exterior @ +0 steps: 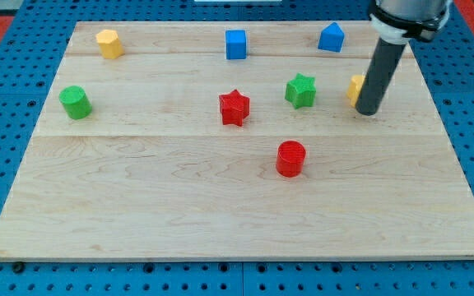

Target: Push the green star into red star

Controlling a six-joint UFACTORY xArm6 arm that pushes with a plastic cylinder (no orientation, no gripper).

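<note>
While my tip [368, 112] stands right, green star [300, 90] sits apart from red star [234, 108].

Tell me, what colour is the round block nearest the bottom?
Red: the cylinder shows clearly in the camera view.

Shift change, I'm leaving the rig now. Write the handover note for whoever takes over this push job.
My tip: down on the wooden board, at the view's right, right of the green star-shaped block, apart from it, partly covering a yellow block.
Green star: right of the red star-shaped block and slightly nearer the view's top, a clear gap between them.
Done: no contact between the stars yet.
Left: bring my tip to the green star's right side and push it leftward into the red star.
</note>
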